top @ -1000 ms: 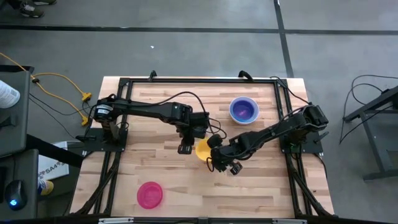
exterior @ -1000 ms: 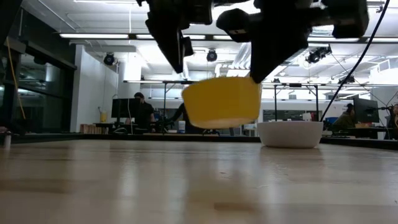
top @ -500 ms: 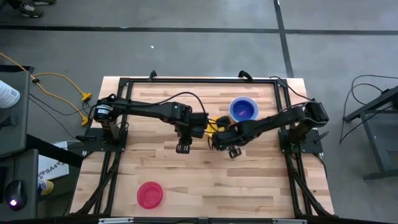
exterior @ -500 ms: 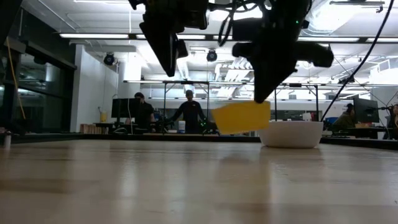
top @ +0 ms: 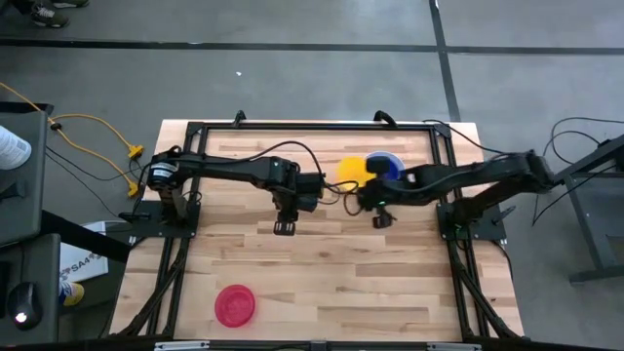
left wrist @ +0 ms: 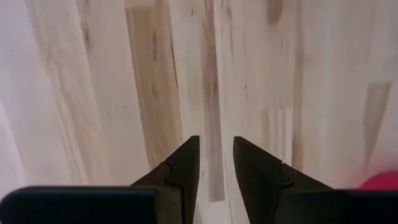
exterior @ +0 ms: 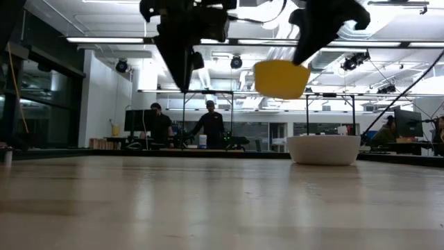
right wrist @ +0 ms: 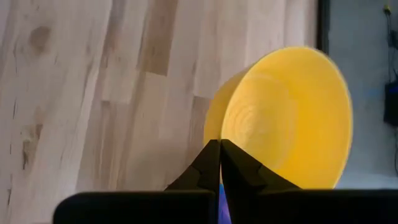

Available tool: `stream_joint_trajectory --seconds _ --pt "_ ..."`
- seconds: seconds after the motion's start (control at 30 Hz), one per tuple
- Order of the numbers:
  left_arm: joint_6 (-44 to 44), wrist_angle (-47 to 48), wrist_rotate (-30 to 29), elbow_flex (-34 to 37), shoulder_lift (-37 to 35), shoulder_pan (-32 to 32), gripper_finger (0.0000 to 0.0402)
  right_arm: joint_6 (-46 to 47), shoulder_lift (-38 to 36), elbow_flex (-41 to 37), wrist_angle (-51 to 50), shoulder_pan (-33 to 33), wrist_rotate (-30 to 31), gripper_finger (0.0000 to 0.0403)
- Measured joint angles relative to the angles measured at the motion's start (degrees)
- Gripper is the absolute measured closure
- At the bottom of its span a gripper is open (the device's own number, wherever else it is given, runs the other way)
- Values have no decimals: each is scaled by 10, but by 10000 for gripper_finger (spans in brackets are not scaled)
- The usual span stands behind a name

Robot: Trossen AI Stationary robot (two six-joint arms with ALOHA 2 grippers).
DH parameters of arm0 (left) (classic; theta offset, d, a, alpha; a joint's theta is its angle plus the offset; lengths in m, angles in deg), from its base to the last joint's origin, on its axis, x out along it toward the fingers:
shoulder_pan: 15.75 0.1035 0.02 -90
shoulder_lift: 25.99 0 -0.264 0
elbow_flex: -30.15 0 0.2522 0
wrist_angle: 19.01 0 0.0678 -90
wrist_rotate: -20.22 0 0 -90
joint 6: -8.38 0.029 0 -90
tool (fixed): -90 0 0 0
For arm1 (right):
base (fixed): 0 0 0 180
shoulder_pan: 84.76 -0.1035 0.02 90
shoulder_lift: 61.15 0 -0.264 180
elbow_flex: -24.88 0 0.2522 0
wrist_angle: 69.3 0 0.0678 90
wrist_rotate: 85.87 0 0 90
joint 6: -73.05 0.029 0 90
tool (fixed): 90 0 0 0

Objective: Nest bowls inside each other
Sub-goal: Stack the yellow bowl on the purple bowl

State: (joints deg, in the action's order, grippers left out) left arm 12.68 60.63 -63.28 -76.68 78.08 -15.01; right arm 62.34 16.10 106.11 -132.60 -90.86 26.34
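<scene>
Above the surface point(top: 322, 283), your right gripper point(top: 363, 195) pinched the yellow bowl's point(top: 352, 170) rim, carrying it beside the blue bowl point(top: 388, 164) for nesting; your left gripper point(top: 284, 226) hovered with fingers parted, empty.

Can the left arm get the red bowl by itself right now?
Probably yes. The left gripper is open and holds nothing, and only bare table lies between it and the red bowl, which sits alone on the left arm's side.
</scene>
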Motion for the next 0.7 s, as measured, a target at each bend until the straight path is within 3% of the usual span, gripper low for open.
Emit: stream_joint_trajectory --seconds 0.33,0.7 --pt "0 -31 -2 88 0 4 304 54 -138 -158 38 41 7 400" --pt "-16 -50 -1 107 0 4 304 14 -141 -221 64 136 -21 400"
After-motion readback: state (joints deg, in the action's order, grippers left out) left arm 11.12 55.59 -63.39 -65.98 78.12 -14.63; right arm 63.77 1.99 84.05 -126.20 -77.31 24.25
